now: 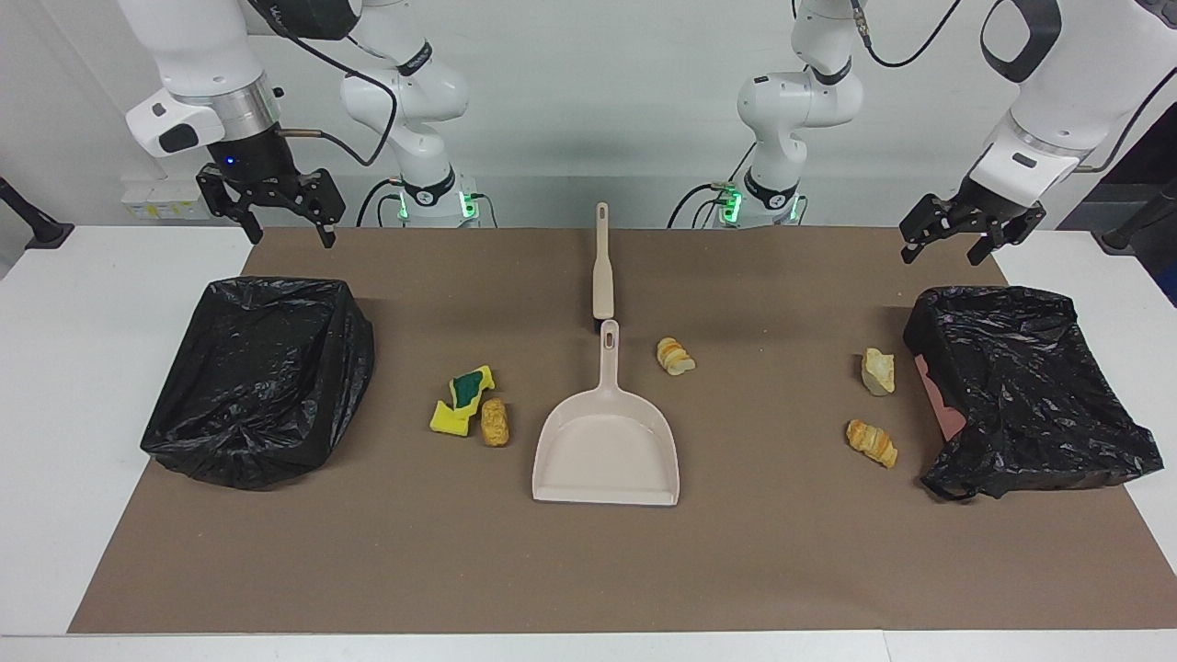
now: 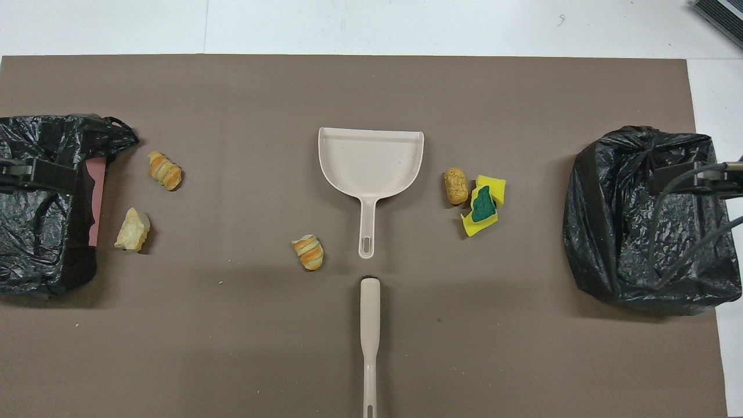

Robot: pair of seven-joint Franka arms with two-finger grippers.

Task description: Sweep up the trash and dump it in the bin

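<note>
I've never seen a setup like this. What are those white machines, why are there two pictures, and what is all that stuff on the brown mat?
The white machines are two robot arms, each ending in a two-finger gripper. One picture faces them across the table; the other looks down from above their end, so the sides are swapped. The left gripper and the right gripper both hang open and hold nothing, each near a bin lined with a black bag. In the middle lie a beige dustpan and, nearer the robots, a beige brush. Scattered around is the trash: three bread pieces, yellow sponge chunks and a brown lump.
</note>
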